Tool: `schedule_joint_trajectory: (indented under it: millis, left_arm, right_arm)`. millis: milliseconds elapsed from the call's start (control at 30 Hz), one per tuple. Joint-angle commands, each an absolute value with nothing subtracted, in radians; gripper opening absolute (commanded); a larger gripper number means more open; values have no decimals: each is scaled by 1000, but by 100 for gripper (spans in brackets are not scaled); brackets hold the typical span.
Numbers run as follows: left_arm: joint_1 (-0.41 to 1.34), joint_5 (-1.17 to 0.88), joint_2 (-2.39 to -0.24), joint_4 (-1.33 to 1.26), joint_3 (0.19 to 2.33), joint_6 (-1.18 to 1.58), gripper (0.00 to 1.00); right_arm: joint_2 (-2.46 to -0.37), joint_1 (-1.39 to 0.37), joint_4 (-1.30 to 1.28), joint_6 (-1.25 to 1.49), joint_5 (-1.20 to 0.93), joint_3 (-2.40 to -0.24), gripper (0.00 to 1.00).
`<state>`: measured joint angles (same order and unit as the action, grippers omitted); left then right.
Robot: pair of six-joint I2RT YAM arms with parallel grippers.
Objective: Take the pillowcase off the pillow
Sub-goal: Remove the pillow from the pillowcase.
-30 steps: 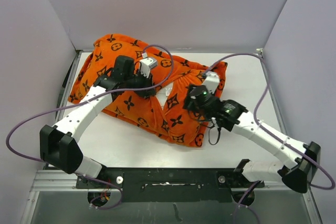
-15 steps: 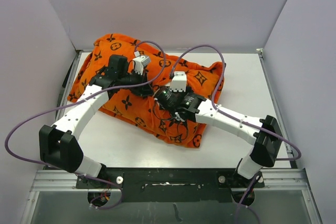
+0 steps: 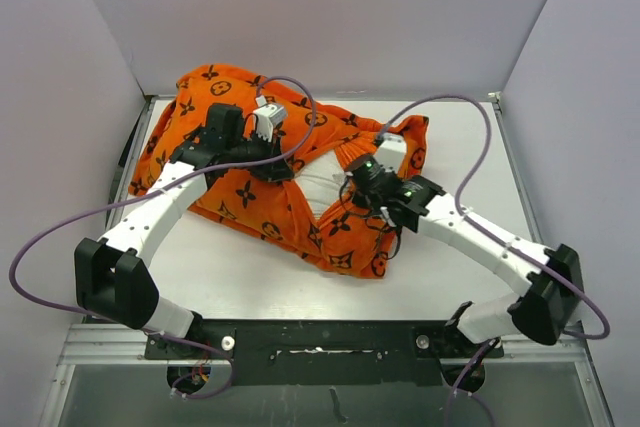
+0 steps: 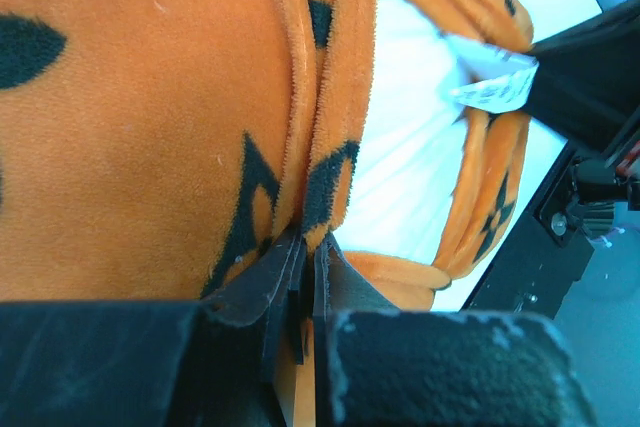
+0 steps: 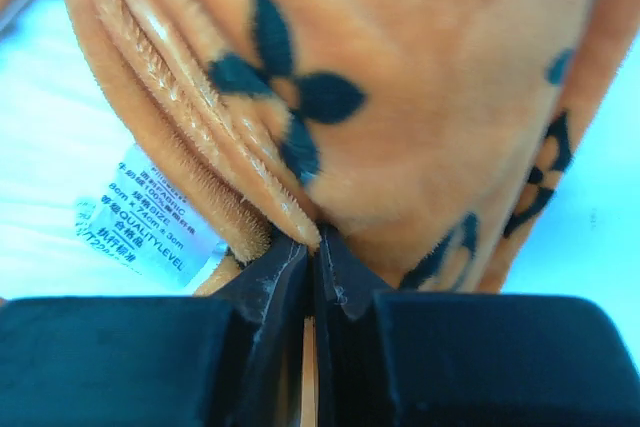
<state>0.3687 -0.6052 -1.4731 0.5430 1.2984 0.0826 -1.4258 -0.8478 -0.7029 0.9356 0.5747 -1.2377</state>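
The orange pillowcase (image 3: 240, 197) with black motifs lies across the middle of the table, its mouth gaping between the two arms. The white pillow (image 3: 318, 185) shows through that opening. My left gripper (image 3: 283, 169) is shut on the left hem of the pillowcase (image 4: 320, 97); the white pillow (image 4: 410, 147) lies just beyond that hem. My right gripper (image 3: 350, 179) is shut on the right hem of the pillowcase (image 5: 400, 87), next to a white care label (image 5: 145, 217) lying against the pillow (image 5: 50, 147).
White walls close in the table (image 3: 460, 147) at the back and on both sides. Purple cables (image 3: 440, 107) loop over the fabric from both wrists. A black rail (image 3: 320, 342) with the arm bases runs along the near edge.
The right arm swung left over the pillowcase, then drew back to the right with the right hem in its closing fingers. The mouth now gapes wider, showing more white pillow. The left gripper kept its hold.
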Motion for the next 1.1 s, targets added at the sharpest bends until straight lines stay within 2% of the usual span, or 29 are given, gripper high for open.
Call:
schedule_joint_trajectory:
  millis: [0, 167, 300, 367, 400, 433, 500, 567, 767, 1067]
  left_arm:
    - [320, -561, -1441, 594, 1299, 29, 0]
    - [312, -576, -1421, 613, 1308, -1, 0]
    - [316, -611, -1396, 648, 1376, -41, 1]
    - [315, -629, -1385, 663, 1452, -80, 18]
    - [313, -635, -1381, 671, 1501, -100, 36]
    - [312, -639, -1377, 676, 1548, -117, 47]
    - [309, -640, -1372, 679, 1644, -158, 59]
    - [309, -666, -1365, 656, 1724, -194, 66]
    - [310, -720, -1354, 547, 1858, -259, 69]
    - [358, -797, -1405, 565, 1871, -414, 66]
  right_arm:
    - [-1282, -692, -724, 893, 602, -1156, 0]
    - [-1205, -490, -582, 764, 366, -1141, 0]
    - [-1273, -452, -511, 637, 201, -1303, 0]
    - [-1324, -451, -476, 584, 98, -1424, 0]
    - [-1350, -453, -462, 568, 49, -1493, 0]
    - [-1375, -453, -449, 558, -5, -1561, 0]
    - [-1420, -455, -421, 552, -102, -1692, 0]
    - [-1463, -464, -403, 562, -186, -1816, 0]
    - [-1557, -564, -408, 556, -301, -2065, 0]
    - [-1544, -611, -348, 582, -396, -2094, 0]
